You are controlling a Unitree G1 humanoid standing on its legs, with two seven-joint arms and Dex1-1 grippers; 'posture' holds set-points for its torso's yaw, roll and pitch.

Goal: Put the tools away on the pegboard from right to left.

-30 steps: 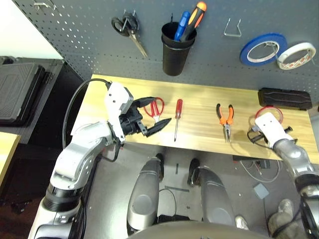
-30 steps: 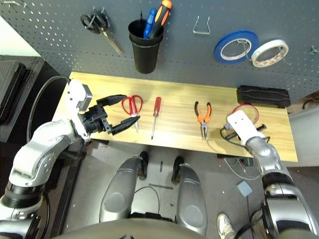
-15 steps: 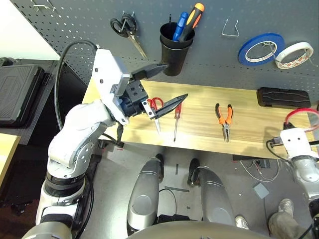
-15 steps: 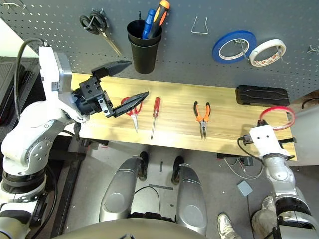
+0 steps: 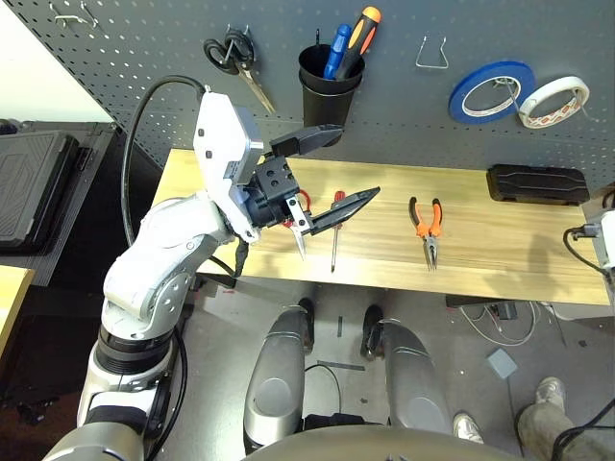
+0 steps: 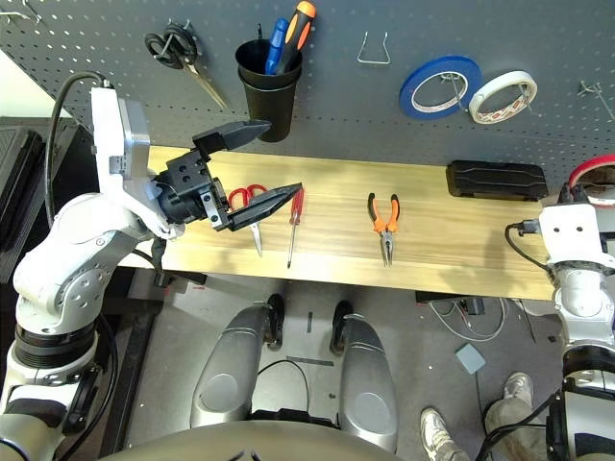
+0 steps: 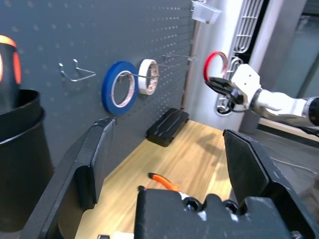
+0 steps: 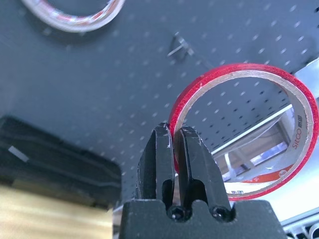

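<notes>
My right gripper (image 8: pixel 173 134) is shut on the thin red tape ring (image 8: pixel 239 69) and holds it up in front of the pegboard (image 5: pixel 404 115), close to a bare metal hook (image 8: pixel 182 47) at the far right. Raised above the table, my left gripper (image 5: pixel 359 161) stands wide open with nothing in it, over the red-handled scissors (image 6: pixel 240 197), which it partly hides. The red-handled screwdriver (image 5: pixel 334 235) and the orange-and-black pliers (image 5: pixel 426 223) lie on the wooden table (image 5: pixel 500 250).
On the pegboard hang black-handled scissors (image 5: pixel 235 58), a black cup (image 5: pixel 323 91) holding screwdrivers, a bare wire hook (image 5: pixel 432 55), a blue tape roll (image 5: pixel 490 91) and a white one (image 5: pixel 553 101). A black case (image 5: pixel 536 182) lies at the table's back right.
My right gripper has lifted the red ring off the table's right end and carried it up and right toward the pegboard. My left arm has risen from the table's front edge, still open.
</notes>
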